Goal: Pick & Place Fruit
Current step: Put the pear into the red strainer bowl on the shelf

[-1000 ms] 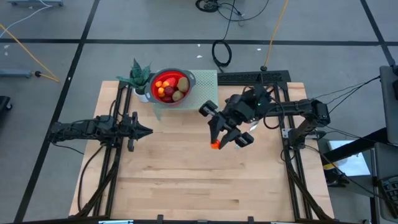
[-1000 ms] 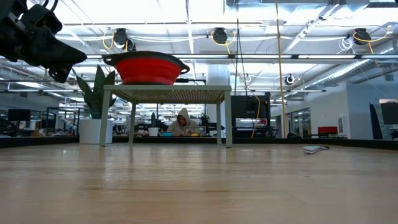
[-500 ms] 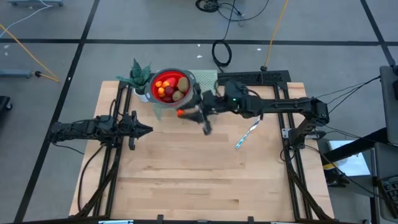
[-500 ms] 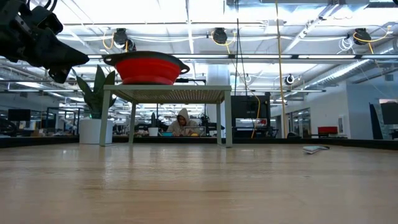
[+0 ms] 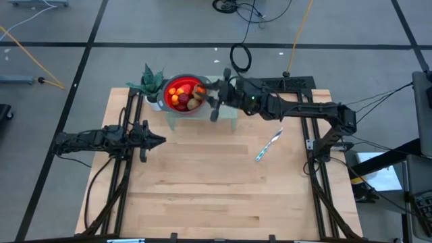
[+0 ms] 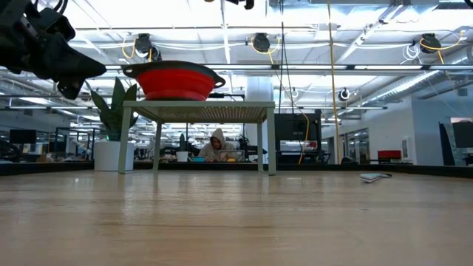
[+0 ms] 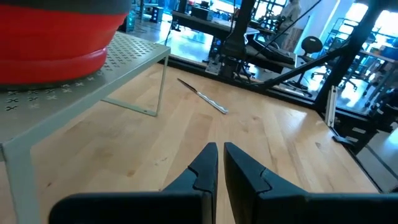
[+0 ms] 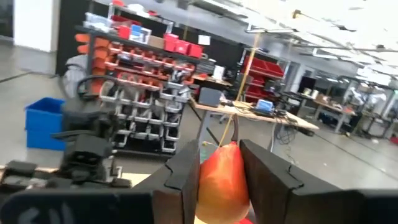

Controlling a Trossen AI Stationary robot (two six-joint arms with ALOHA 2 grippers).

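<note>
1. Orange fruit piece point(image 8: 221, 180) sits clamped between the two fingers of the right claw point(image 5: 214, 102); the fingers stand partly apart, closed only to the width of the piece.
2. Change: a second ago the right claw hung over the middle of the wooden surface point(image 5: 202, 189) with the piece in its grip. It has since travelled to the far left and now sits at the right rim of the red bowl point(image 5: 183, 94).
3. Meaning: the carry stage appears nearly complete. Judged from this position, release into the bowl is the next step; the piece is not yet released.
4. The bowl stands on a small perforated stand point(image 5: 226, 111) at the far edge of the surface and already holds several fruits point(image 5: 181, 96).
5. Relative position: the held piece lies between the claw's fingers, just beside the bowl's contents.
6. The left claw point(image 7: 216, 163) waits at the left side of the surface, fingers closed, holding nothing.
7. A slim blue-and-white stick point(image 5: 267, 146) lies on the surface, well apart from both claws.
</note>
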